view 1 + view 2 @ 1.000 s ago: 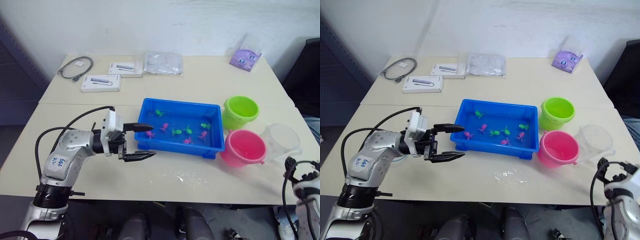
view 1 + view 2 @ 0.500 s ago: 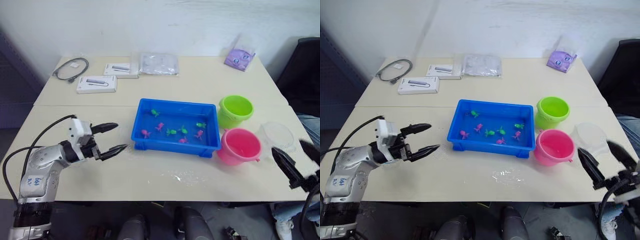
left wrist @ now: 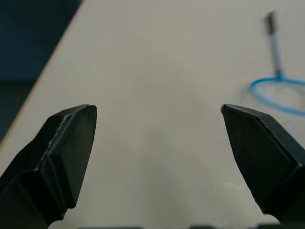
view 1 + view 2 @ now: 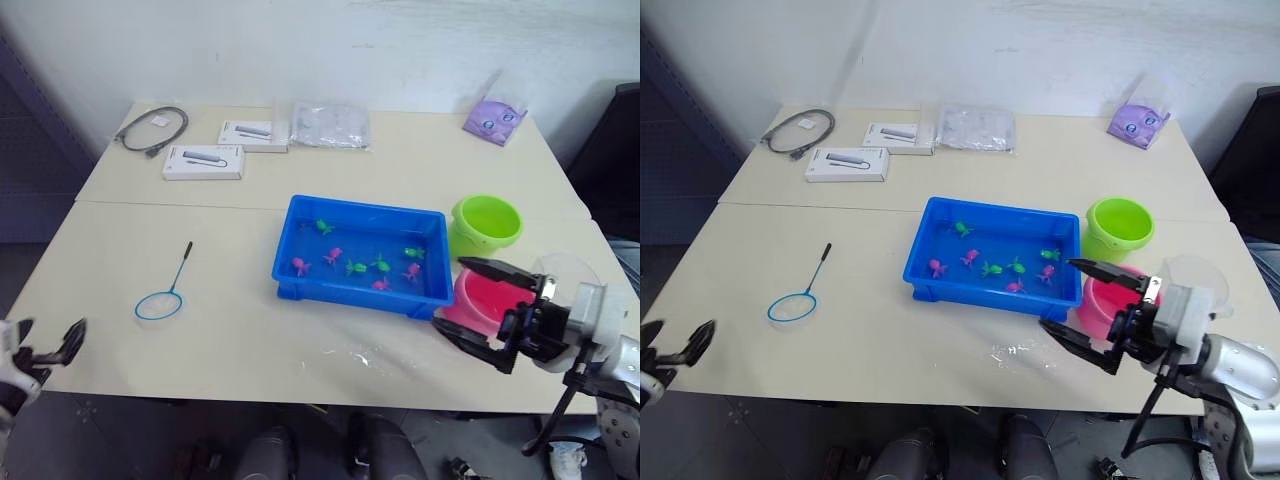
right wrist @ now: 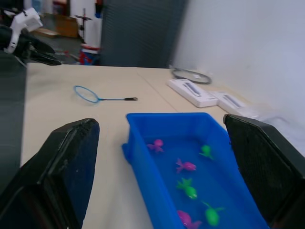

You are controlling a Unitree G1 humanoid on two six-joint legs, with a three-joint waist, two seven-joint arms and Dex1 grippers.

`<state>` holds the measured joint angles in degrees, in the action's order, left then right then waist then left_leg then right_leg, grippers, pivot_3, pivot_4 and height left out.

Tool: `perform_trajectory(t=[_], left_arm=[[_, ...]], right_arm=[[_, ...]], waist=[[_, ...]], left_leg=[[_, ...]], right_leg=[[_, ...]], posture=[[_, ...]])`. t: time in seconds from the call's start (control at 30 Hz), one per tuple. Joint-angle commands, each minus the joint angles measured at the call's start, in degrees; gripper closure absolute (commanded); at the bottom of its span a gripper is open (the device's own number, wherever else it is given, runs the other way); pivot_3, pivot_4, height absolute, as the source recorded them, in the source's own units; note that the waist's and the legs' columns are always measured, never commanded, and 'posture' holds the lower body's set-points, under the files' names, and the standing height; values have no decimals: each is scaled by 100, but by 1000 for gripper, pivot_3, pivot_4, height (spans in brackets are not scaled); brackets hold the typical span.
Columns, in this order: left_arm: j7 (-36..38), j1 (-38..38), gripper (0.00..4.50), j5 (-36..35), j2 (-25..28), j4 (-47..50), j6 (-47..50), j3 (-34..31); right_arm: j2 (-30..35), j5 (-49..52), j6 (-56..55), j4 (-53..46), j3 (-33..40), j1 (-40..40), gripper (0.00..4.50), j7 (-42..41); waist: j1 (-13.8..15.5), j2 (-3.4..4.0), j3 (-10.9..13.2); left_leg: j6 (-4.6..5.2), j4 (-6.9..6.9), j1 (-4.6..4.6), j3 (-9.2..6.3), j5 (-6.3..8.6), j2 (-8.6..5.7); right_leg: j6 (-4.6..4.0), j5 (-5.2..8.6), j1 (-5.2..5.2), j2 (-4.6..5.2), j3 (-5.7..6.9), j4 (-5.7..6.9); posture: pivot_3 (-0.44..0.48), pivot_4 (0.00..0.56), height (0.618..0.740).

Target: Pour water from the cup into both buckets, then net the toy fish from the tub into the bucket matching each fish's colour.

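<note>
The blue tub (image 4: 350, 297) sits mid-table with several green and pink toy fish (image 4: 353, 266) in it. The lime green bucket (image 4: 486, 222) stands at the tub's far right corner. Just nearer is the pink bucket (image 4: 490, 295), partly hidden by my right gripper (image 4: 448, 294). That gripper is open and empty, its fingers pointing at the tub's near right corner. The clear cup (image 4: 565, 270) stands right of the pink bucket. The net (image 4: 158, 305) lies flat on the table left of the tub. My left gripper (image 4: 48, 335) is open and empty at the near left table edge.
Along the far side lie a grey cable (image 4: 152, 128), two white boxes (image 4: 203, 162), a clear plastic bag (image 4: 330, 125) and a purple pouch (image 4: 495, 118). A wet patch (image 4: 355, 355) marks the table in front of the tub. A dark chair (image 4: 615, 150) stands at the right.
My left arm has drawn back from beside the tub to the near left table edge, uncovering the net. My right gripper has come up and in, to the front of the pink bucket.
</note>
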<state>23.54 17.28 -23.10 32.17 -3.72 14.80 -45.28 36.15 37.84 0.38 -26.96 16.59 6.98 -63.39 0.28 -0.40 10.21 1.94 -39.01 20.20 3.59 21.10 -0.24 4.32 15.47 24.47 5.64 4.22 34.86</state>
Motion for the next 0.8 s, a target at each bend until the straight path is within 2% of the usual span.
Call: perform_trajectory(t=[0.03, 0.13, 0.3, 0.47, 0.6, 0.7, 0.8], left_arm=[[-310, 158, 0, -128, -49, 383, 331, -278], [-336, 78, 0, -42, 68, 714, 555, 12], [-182, -580, 0, -442, 293, 1530, 1502, 706], [-924, -1608, 0, -280, 665, 2001, 3262, 1550], [-1170, -2508, 0, -97, 672, 1674, 3896, 2129], [-972, -3134, 0, -14, 654, 1015, 4089, 2659], [-920, -3561, 0, 363, 759, 284, 3717, 2996]], right_arm=[[17, 42, -191, -22, -118, -96, 76, -242], [86, 59, -57, -83, -256, -291, 76, -234], [157, 63, 152, -162, -328, -655, 76, -37], [190, -51, 163, -196, -289, -695, 76, 146], [160, -129, 153, -274, -293, -639, 76, 317], [131, -231, 106, -322, -329, -579, 76, 426], [137, -308, 82, -339, -356, -581, 76, 493]], waist=[[30, -2, 1], [80, -4, 0], [118, -2, 0], [72, 2, 1], [39, 2, 1], [44, 2, 1], [24, 1, 1]], left_leg=[[0, 0, 0, 0, 0, 0], [-1, -1, -1, -1, 1, 0], [-14, 0, 0, -5, 0, 0], [-17, 1, 2, -4, 0, 0], [-20, -2, 2, -1, -2, 0], [-28, -4, 0, -2, -7, -1], [-31, -4, 0, 1, -10, 0]], right_leg=[[0, 0, 0, 0, 1, -1], [-1, 0, 0, 1, 1, 0], [-5, 0, 1, 5, 6, 5], [-4, 0, 2, 2, 9, 3], [0, -2, 2, -4, 10, 10], [0, -3, 2, -10, 14, 17], [0, -3, 4, -14, 14, 23]], posture=[[0, 150, 740], [0, 150, 740], [0, 150, 740], [0, 150, 740], [0, 150, 740], [0, 150, 740], [0, 150, 740]])
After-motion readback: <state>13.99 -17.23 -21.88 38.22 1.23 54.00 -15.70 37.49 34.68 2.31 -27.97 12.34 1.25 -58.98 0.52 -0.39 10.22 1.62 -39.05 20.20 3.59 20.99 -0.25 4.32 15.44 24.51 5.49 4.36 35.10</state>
